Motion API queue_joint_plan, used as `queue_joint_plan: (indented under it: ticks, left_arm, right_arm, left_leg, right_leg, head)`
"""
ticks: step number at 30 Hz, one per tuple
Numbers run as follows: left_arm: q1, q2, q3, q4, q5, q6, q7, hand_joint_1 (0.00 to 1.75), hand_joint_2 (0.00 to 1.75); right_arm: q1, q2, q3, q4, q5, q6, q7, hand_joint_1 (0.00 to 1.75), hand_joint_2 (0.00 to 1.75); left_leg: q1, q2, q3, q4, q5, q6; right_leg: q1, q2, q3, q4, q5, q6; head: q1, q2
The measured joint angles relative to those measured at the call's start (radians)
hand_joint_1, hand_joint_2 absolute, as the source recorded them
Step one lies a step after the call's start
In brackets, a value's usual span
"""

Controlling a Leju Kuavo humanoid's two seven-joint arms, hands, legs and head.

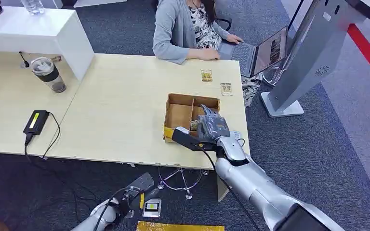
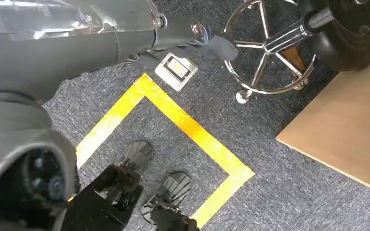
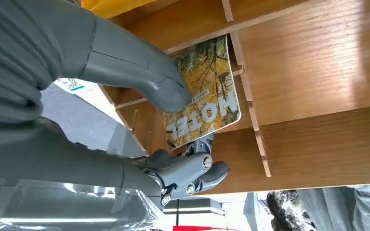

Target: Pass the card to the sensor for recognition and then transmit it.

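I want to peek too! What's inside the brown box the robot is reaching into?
The wooden box has dividers. In one compartment is a hotel card, pinched by the right hand. That hand hides part of the box, so other cards could be covered.

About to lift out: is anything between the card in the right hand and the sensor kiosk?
The right hand pinches the hotel card inside the cardboard box, so the box wall must be cleared. Beyond it, nothing visible blocks the kiosk.

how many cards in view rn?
3. Two cards lie on the table beyond the box, one nearer the person, one nearer the table's edge. A third card is pinched by the right hand inside the box. More may be hidden.
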Motion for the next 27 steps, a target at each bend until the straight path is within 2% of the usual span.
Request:
queue_joint_plan:
  ticks: [11,15,16,19,27]
  left_arm:
    - [0.0,0.0,0.0,0.002,-0.01,-0.002,0.0,0.0,0.0]
    - [0.0,0.0,0.0,0.005,-0.021,-0.011,-0.001,0.0,0.0]
    - [0.0,0.0,0.0,0.005,-0.025,-0.015,-0.003,0.0,0.0]
    - [0.0,-0.002,0.0,0.005,-0.032,-0.021,-0.005,0.0,0.0]
    - [-0.004,-0.009,0.001,0.011,-0.039,-0.02,-0.005,0.0,0.0]
  right_arm:
    - [-0.03,-0.001,-0.004,-0.008,-0.003,-0.008,-0.013,1.75,1.75]
    - [-0.099,-0.005,-0.019,-0.031,0.013,-0.002,-0.022,1.75,1.75]
    - [-0.151,-0.007,-0.029,-0.042,0.019,0.007,-0.023,1.75,1.75]
    - [-0.215,-0.01,-0.039,-0.052,0.027,0.026,-0.037,1.75,1.75]
    - [-0.267,-0.005,-0.062,-0.093,0.039,0.048,-0.053,1.75,1.75]
  left_leg:
    - [0.0,0.0,0.0,0.0,0.0,0.0]
    - [0.0,0.0,0.0,0.0,0.0,0.0]
    - [0.0,0.001,0.0,0.0,0.001,-0.001]
    - [0.0,0.001,0.0,0.0,0.001,-0.001]
    - [0.0,0.0,0.0,0.0,0.001,-0.001]
  right_leg:
    - [0.0,0.0,0.0,0.0,0.0,0.0]
    - [0.0,0.0,-0.001,0.0,0.001,0.0]
    - [0.0,0.0,-0.001,0.0,0.001,-0.001]
    - [0.0,0.0,0.0,0.0,0.001,-0.001]
    - [0.0,0.0,0.0,0.0,0.001,-0.001]
  head:
    - [0.0,0.0]
    - [0.0,0.0]
    - [0.0,0.0]
    - [0.0,0.0]
    - [0.0,0.0]
